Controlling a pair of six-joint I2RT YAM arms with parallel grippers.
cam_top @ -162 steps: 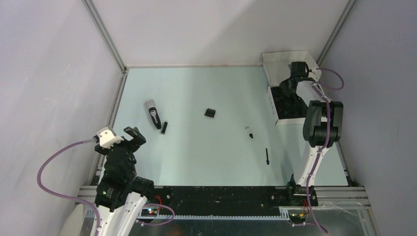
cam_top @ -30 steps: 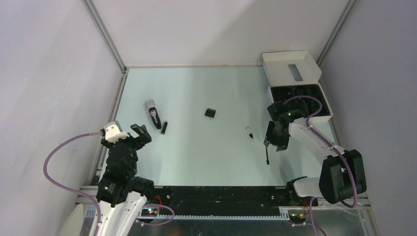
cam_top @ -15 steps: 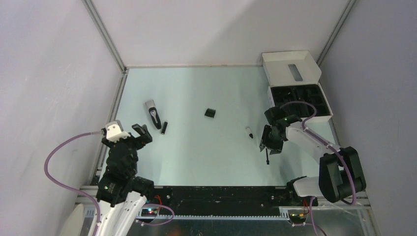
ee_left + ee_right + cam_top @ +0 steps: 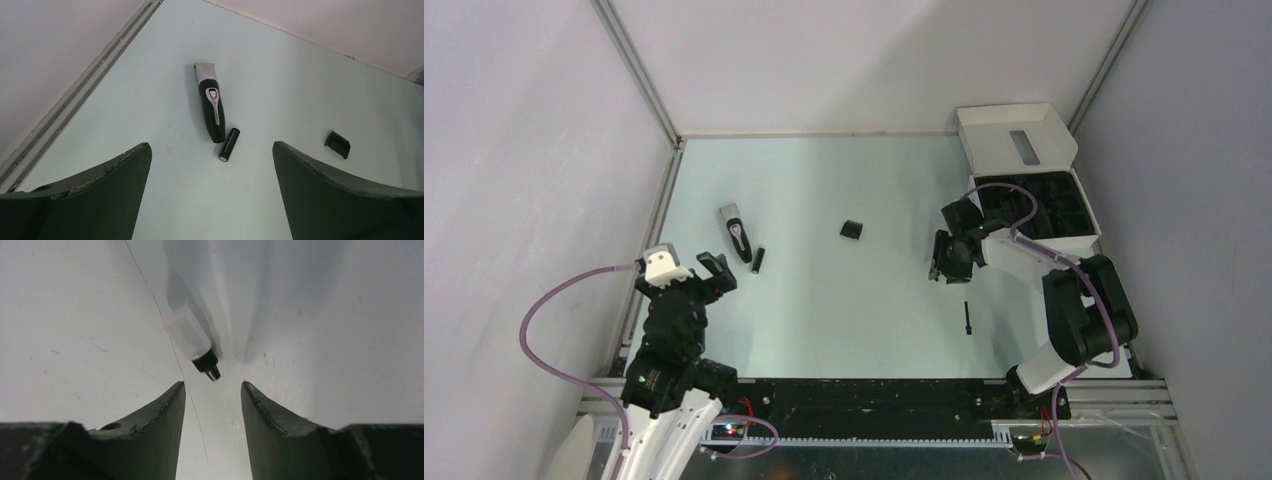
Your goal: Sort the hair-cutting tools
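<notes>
I start with the pale green tabletop (image 4: 824,300), which carries everything. At its far right corner sits the open white cardboard box with a black compartment tray (image 4: 1049,130), and I take that to be where the sorted pieces belong.

My left end effector (image 4: 709,272) hangs near the left edge, spread wide and empty. Ahead of it lie three loose pieces:
- the silver-grey and black handheld hair clipper (image 4: 212,107)
- the short black cylinder (image 4: 229,145), just beside the clipper's tail
- the small black comb attachment (image 4: 337,144), well apart to the right

The thin black stick brush (image 4: 967,318) lies alone nearer my side.

My right end effector (image 4: 212,385) is low over the tabletop, close to the tray. Its fingers are parted to a fairly narrow gap and hold nothing. Its wrist camera shows the small translucent plastic bottle with a black nozzle cap (image 4: 192,342) lying on its side. The nozzle points toward the gap and the bottle sits just beyond the fingertips, slanted to their line. From above, the end effector hides it.

I judge the step in hand to be picking up this bottle. To do it well I would:
- turn the wrist until the fingers run parallel to the bottle
- slide forward past the nozzle so the pads bracket the wider body
- keep the tips just off the surface
- close gently, since a round, light bottle may roll or squirt out sideways
</notes>
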